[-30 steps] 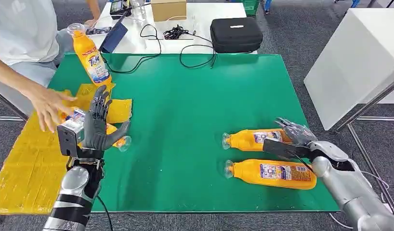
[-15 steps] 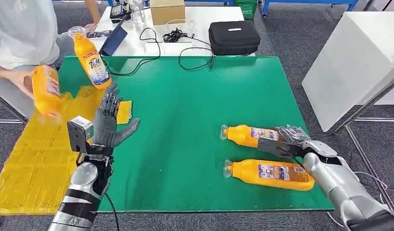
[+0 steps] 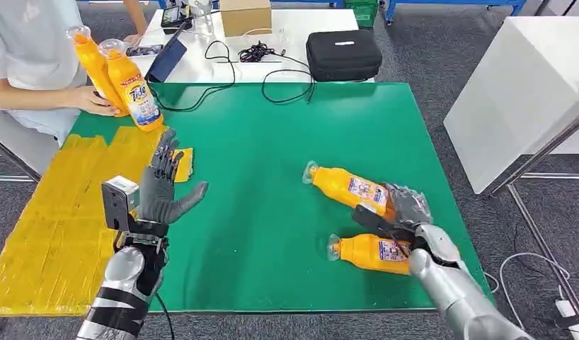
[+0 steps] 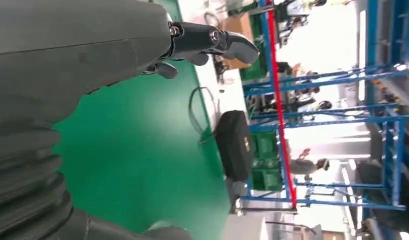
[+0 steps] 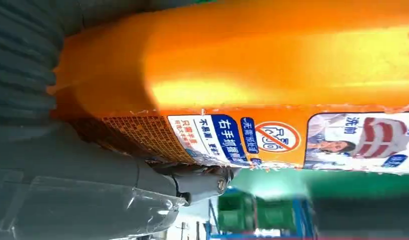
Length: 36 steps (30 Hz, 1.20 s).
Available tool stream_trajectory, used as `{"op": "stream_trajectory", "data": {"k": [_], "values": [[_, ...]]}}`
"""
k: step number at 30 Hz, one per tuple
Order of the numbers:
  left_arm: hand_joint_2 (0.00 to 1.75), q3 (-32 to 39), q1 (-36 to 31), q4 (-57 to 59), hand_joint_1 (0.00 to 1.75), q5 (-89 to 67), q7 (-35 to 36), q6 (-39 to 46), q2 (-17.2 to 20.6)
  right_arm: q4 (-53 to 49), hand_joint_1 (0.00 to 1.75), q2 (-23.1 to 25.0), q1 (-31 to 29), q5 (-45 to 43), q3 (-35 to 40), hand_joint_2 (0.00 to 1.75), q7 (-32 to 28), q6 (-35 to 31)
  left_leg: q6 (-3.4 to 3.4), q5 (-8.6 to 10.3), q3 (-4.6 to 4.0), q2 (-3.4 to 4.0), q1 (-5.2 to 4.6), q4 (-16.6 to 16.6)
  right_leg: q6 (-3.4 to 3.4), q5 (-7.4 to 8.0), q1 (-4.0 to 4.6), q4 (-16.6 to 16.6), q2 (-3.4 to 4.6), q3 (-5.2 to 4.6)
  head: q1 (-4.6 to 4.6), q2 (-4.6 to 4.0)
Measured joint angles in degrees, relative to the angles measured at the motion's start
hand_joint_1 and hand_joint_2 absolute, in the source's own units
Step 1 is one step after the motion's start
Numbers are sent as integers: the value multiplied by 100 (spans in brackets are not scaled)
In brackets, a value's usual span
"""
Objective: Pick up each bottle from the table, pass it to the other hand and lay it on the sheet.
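My right hand [image 3: 402,212] grips the base end of an orange bottle [image 3: 345,187], which tilts with its cap toward the table's middle. In the right wrist view that bottle [image 5: 252,75] lies against the palm, with a finger [image 5: 142,187] under its label. A second orange bottle [image 3: 368,253] lies on the green table [image 3: 272,142] just in front of the hand. My left hand [image 3: 161,188] is raised with fingers spread and empty, at the edge of the yellow sheet [image 3: 46,212]; its fingers [image 4: 207,40] are spread over the green top.
A person at the back left holds an orange bottle [image 3: 95,67] beside an upright bottle [image 3: 134,88] at the table's far left corner. Behind the green table a white table carries a black case [image 3: 343,51], cables and a cardboard box [image 3: 248,13]. A white cabinet [image 3: 520,92] stands to the right.
My right hand has taken hold of the farther bottle and turned it so its cap points further left and away. The person lifted a bottle off the sheet and carried it to the upright one.
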Motion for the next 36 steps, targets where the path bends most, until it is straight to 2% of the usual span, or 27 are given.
{"op": "stream_trajectory", "data": {"k": [7,18,23,27,32,36], "values": [[175,-37,88,-85,0,-74,63,-59,-2,-987,175,350,497,-116,-652,175,-110,-199,2,2,-28,-12,-3,0,-2,-4,-5,1,-18,-19,2,0],[175,-68,110,-123,0,-74,66,-59,0,-1343,175,464,644,-116,-853,175,-110,-199,3,1,-35,-12,-4,1,-1,-4,-5,-3,-18,-27,2,0],[175,-179,113,-131,0,-101,225,-308,0,-1760,175,680,852,-673,-1119,175,-809,-562,2,1,-41,-12,-2,0,-2,-4,-3,-2,-18,-33,2,0],[175,-400,108,-162,0,140,453,-748,4,-2334,175,982,1069,-978,-1260,175,-991,-577,2,1,-46,-6,-2,0,-2,-4,-4,-2,-16,-41,2,0],[175,-684,70,-210,0,521,605,-1253,30,-2552,175,1294,1095,-1402,-1221,175,-1315,-194,2,1,-50,-8,-2,0,-1,-4,-4,-2,-16,-41,2,0],[175,-1011,-65,-228,0,1064,749,-1696,63,-2550,175,1611,989,-1672,-895,175,-1598,13,2,2,-51,-5,-2,0,-1,-3,-4,-1,-16,-44,2,0]]}}
